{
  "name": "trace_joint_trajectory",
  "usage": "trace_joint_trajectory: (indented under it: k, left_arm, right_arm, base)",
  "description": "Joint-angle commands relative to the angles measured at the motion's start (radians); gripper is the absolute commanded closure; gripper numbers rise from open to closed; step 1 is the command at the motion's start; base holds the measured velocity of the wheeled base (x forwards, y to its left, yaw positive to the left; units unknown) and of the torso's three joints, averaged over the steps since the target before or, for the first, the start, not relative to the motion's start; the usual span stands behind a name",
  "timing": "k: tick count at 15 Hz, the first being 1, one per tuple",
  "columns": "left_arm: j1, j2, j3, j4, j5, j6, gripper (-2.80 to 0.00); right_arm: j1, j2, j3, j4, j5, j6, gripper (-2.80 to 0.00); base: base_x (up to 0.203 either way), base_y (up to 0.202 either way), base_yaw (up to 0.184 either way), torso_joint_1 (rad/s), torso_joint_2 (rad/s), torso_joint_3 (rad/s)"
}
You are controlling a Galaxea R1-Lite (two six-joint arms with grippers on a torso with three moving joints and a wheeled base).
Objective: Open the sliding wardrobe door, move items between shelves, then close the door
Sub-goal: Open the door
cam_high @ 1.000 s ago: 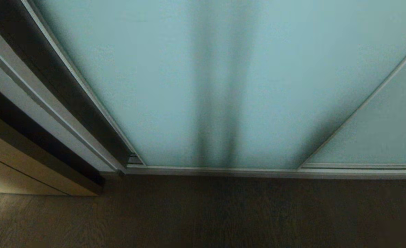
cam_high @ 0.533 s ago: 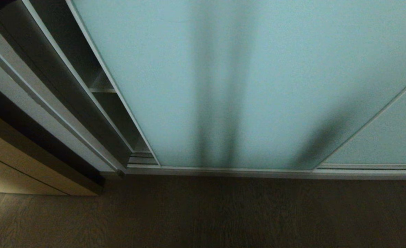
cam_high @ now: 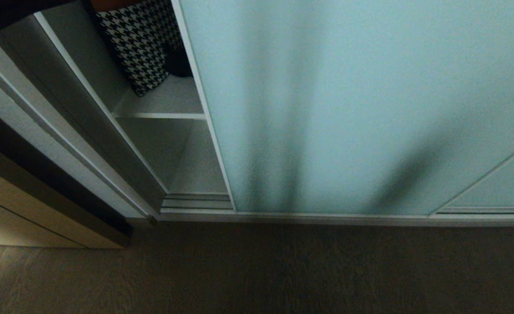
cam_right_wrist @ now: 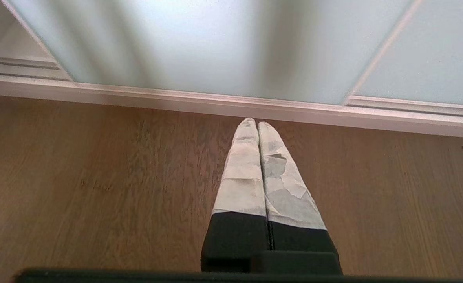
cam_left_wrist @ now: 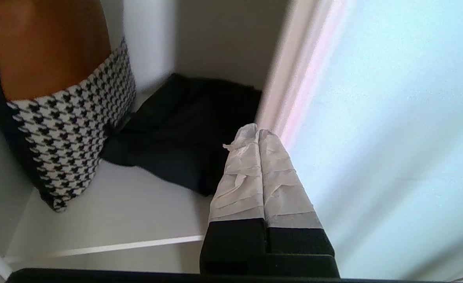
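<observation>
Since a second ago the door (cam_high: 352,109) has been slid rightward, baring at upper left a shelf (cam_high: 165,102) with a black garment (cam_left_wrist: 184,129); the left hand (cam_left_wrist: 255,131), pressed shut and empty, is seen at the door's edge; opening is judged underway.

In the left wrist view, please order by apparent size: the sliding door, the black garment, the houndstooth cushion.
1. sliding door, largest.
2. houndstooth cushion, which is nearer the camera than the garment.
3. black garment, smallest.
</observation>
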Motion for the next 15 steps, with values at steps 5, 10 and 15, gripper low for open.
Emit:
trace_joint_trajectory:
  k: [5,10,15]
  left_arm:
    - [0.058,-0.114,0.053,0.076,0.157,0.052,0.0]
    - [0.075,-0.29,0.298,0.092,0.34,0.128,0.0]
    - [0.275,-0.604,0.677,0.09,0.401,0.154,0.0]
  right_arm:
    - [0.0,-0.003,0.0,0.0,0.001,0.0,0.0]
    - [0.0,-0.003,0.0,0.0,0.001,-0.002,0.0]
    - [0.0,-0.003,0.0,0.0,0.001,-0.001,0.0]
  base:
    - [0.0,0.0,0.0,0.0,0.0,0.0]
    - [0.0,0.0,0.0,0.0,0.0,0.0]
    - [0.0,0.0,0.0,0.0,0.0,0.0]
